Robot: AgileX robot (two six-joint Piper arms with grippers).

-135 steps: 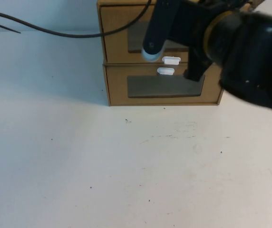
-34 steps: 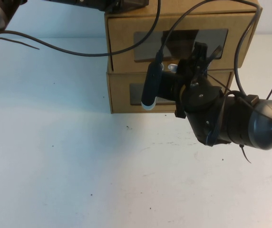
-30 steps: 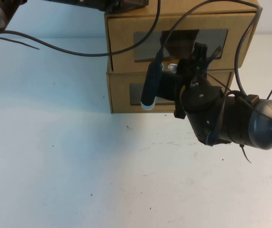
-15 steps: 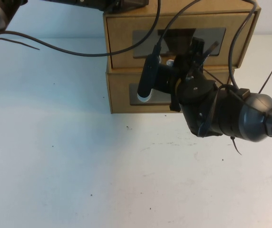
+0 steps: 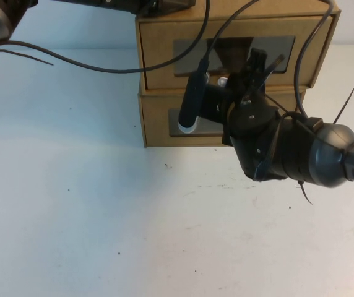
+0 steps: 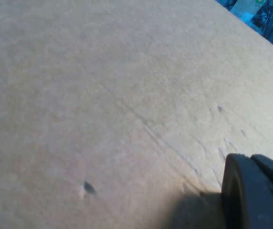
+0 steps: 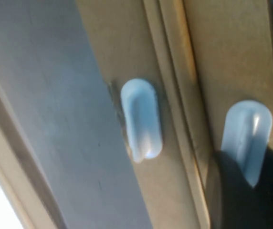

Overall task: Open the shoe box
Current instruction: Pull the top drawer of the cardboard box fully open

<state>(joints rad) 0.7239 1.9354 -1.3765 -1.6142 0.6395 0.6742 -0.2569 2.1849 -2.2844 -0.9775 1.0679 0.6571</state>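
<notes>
Two cardboard shoe boxes are stacked at the far side of the white tabletop (image 5: 103,216). The upper shoe box (image 5: 158,62) rests on the lower shoe box (image 5: 155,127), with their left front corners nearly in line. A grey window is set into each front. The upper window (image 5: 186,49) is partly covered and the lower window (image 5: 172,117) also partly covered by the right arm, and the contents of neither box can be made out. The right gripper (image 5: 236,80) is held against the box fronts near the seam between the two. In the high view its tip is hidden behind its own wrist and the black wrist camera (image 5: 191,105), and whether it is open or closed cannot be told. Two white handles are shown in the right wrist view, one on each side of the seam: the first handle (image 7: 141,119) is fully exposed beside a window, while the second handle (image 7: 246,133) is overlapped at one end by a dark part of the gripper. The left gripper (image 5: 164,5) is cut off at the top edge of the high view, above the upper box. Only a dark edge of it is seen in the left wrist view, close over plain cardboard, so its state cannot be told either. A black cable (image 5: 90,62) is seen running in from the left edge.
</notes>
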